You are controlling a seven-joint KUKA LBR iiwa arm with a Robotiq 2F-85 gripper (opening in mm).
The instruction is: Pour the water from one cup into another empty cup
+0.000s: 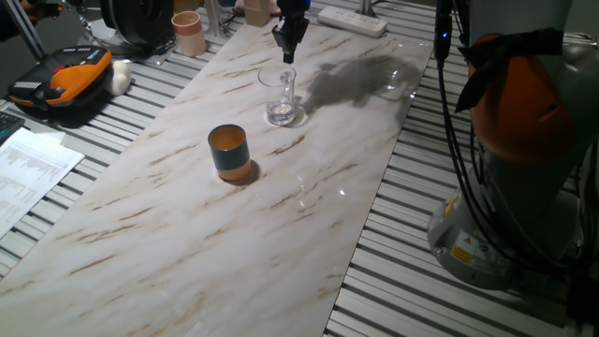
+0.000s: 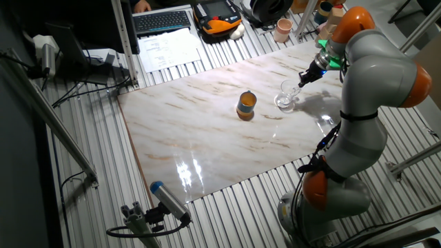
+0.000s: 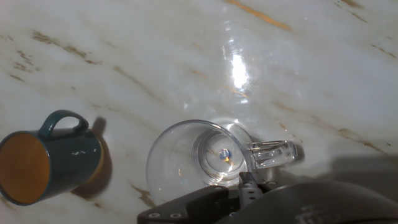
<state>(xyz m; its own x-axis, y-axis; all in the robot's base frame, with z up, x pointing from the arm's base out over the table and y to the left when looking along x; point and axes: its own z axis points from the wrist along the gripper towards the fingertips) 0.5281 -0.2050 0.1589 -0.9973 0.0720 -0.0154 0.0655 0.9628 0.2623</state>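
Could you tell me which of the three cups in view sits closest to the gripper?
The clear glass cup, right below the gripper. The teal cup with its orange inside stands farther along the marble, and the pinkish-beige cup stands off the marble board.

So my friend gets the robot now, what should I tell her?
Claw: hanging just above the glass cup, holding nothing; it is shut.
Glass cup: upright on the marble table, handle toward the claw in the hand view; there is water in the bottom.
Teal cup: upright on the table a little way from the glass, orange inside, looks empty.
Done: the claw is lined up over the glass.
Left: grab the glass, lift it, carry it over the teal cup, and tip the water in.
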